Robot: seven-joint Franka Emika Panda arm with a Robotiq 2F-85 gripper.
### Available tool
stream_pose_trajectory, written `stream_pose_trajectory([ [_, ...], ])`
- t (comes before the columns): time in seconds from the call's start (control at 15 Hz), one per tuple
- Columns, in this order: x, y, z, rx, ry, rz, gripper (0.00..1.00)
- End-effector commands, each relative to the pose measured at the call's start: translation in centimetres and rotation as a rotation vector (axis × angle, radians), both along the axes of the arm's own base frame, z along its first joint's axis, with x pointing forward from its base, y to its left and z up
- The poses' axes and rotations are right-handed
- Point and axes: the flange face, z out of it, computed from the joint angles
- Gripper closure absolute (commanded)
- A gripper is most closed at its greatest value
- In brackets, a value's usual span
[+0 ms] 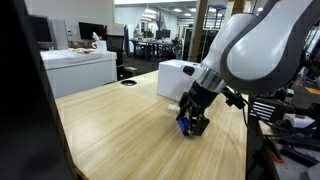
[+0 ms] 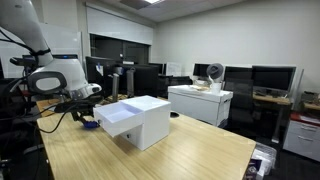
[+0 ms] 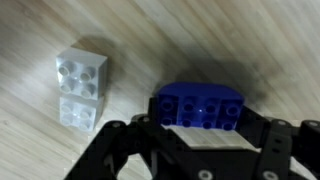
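A blue brick (image 3: 198,105) with two rows of studs lies on the wooden table (image 3: 180,40), seen in the wrist view. My gripper (image 3: 200,114) is low over it, one black finger against each short end of the brick, closed onto it. A stack of two white bricks (image 3: 82,85) stands on the table a little way to the brick's left, apart from it. In both exterior views my gripper (image 1: 193,124) (image 2: 88,118) points down at the tabletop, with a bit of the blue brick (image 1: 184,126) showing at the fingertips.
A white box (image 1: 180,78) (image 2: 138,118) stands on the table close behind the gripper. The table edge (image 1: 70,150) runs along one side. Desks, monitors and chairs fill the office beyond, and cables and equipment (image 1: 285,120) lie beside the arm.
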Motion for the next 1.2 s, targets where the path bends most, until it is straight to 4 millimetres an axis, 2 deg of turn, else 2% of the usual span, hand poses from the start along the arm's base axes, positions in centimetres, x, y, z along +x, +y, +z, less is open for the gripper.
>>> stream_pose_trajectory([
  [0.0, 0.1, -1.4, -1.8, -0.075, -0.037, -0.066, 0.55],
  [0.2, 1.0, -3.7, -2.2, -0.093, -0.061, -0.193, 0.55],
  [0.47, 3.5, -6.8, -1.6, -0.114, -0.079, -0.35, 0.55],
  [0.6, 4.6, -7.5, -1.5, -0.119, -0.065, -0.418, 0.55],
  [0.8, 6.4, -7.4, -0.5, -0.114, -0.009, -0.525, 0.55],
  [0.87, 7.3, -6.9, 0.6, -0.117, 0.037, -0.586, 0.55],
  [1.13, 8.7, -4.4, 4.9, -0.08, 0.156, -0.694, 0.55],
])
